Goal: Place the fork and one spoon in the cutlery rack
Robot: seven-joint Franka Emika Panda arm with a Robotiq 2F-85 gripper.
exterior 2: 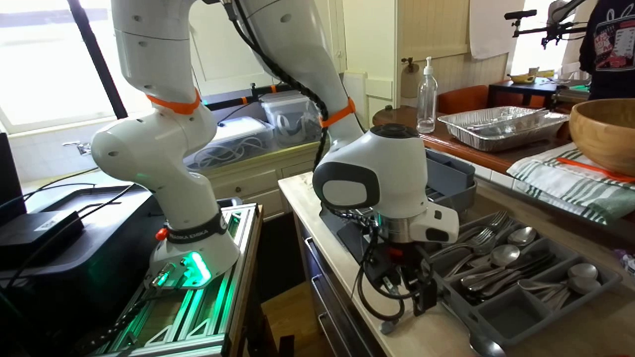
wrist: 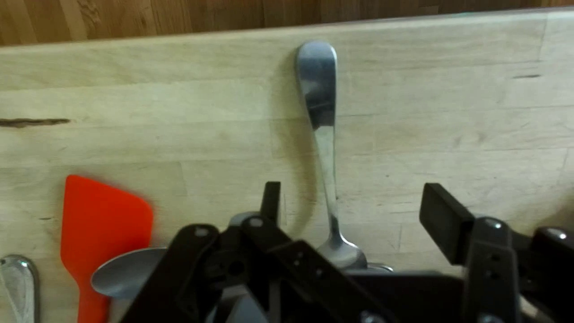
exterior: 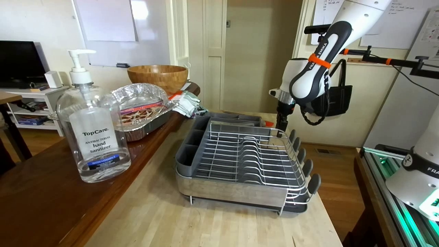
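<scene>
Rack (exterior: 233, 192) is sitting on the wooden counter (exterior: 171, 226). Gripper (wrist: 354, 206) is standing wide, jaws to either side of a metal utensil (wrist: 327, 152), its head partly hidden. Nearby, in the wrist view, a spoon (wrist: 128, 272) is overlapping a red spatula (wrist: 105, 217).

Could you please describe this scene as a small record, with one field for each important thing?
End effector: open, holding nothing
Metal utensil: within the opening in the wrist view, not gripped; head partly hidden, fork or spoon unclear
Loose spoon: bowl overlaps the red spatula in the wrist view
Wire rack: on the light wooden counter
Grey tray: holds forks and spoons
Sanitizer bottle: upright
</scene>
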